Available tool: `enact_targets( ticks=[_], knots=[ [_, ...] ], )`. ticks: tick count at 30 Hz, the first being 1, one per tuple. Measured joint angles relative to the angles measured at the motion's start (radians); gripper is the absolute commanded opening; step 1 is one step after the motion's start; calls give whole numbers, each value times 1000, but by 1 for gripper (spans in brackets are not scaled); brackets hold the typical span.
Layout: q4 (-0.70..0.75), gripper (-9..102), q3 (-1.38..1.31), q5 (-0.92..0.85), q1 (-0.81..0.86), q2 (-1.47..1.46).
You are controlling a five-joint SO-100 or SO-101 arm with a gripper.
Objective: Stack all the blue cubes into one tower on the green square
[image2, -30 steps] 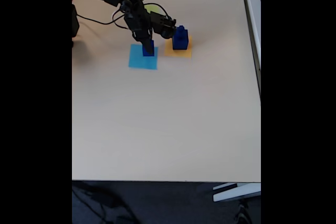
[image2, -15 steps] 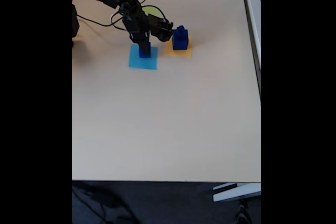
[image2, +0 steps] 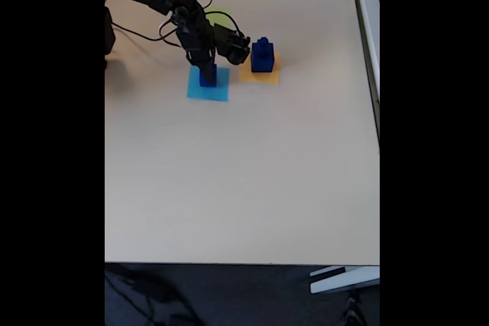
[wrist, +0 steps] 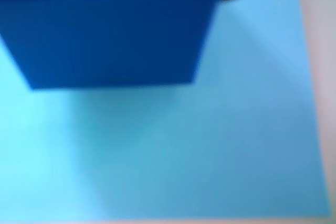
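Compared to a second ago the arm's shifted a bit left in the fixed view, and the gripper [image2: 206, 71] with its dark-blue cube [image2: 208, 76] now sits further toward the left part of the light-blue square [image2: 208, 85]. The claw is clamped on the cube. Wrist view is just a blurry cube [wrist: 107, 35] right over the square [wrist: 210, 150]. To the right, the small tower [image2: 262, 55] hasn't budged on the orange-yellow square [image2: 260, 74]. The green square [image2: 221, 14] peeks out behind the arm. Plain beige table [image2: 244, 181], dark floor below.
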Motion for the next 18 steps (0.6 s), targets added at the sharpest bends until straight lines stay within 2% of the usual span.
enact_targets(
  ticks=[18],
  knots=[
    [-9, 10, 0, -3, 0, 0]
  ],
)
